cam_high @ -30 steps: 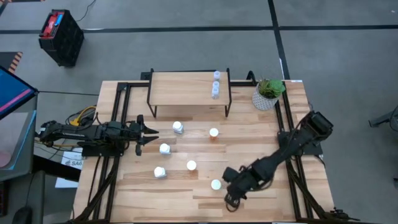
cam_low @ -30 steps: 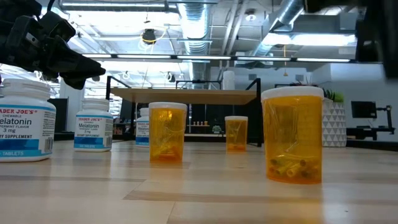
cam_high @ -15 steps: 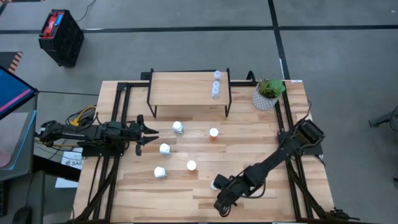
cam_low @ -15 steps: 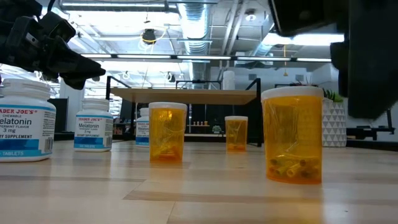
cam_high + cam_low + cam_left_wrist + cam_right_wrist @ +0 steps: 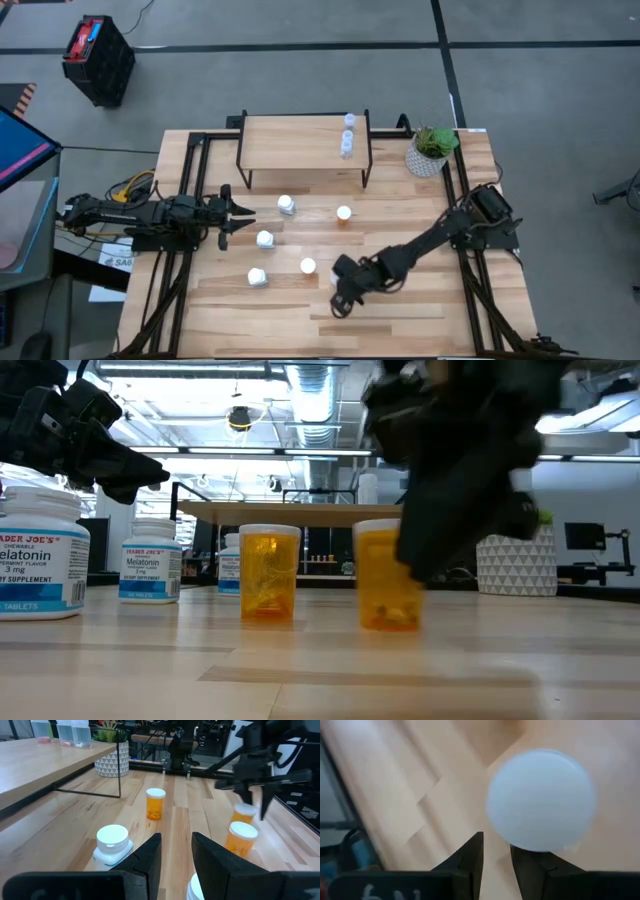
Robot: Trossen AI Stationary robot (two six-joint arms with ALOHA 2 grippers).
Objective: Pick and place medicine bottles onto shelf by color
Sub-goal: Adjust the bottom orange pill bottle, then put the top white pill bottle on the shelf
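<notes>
Three orange bottles [image 5: 268, 574] sit on the table, plus three white ones [image 5: 264, 239]. Three clear bottles [image 5: 347, 135] already stand on the shelf [image 5: 300, 141]. The right gripper [image 5: 340, 297] hangs over one orange bottle, fingers nearly together, gripping nothing. The left gripper [image 5: 240, 217] waits narrowly parted, empty.

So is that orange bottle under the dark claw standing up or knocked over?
Upright: the orange bottle stands on the table, white cap on top.

Pale planked wooden tabletop [image 5: 400, 320] looked smooth, faintly glossy. Translucent orange plastic bottles [image 5: 268, 574] shone; white plastic caps [image 5: 540, 800] matt. Low light-wood shelf top [image 5: 295, 142] stood on thin black metal legs [image 5: 242, 165].
</notes>
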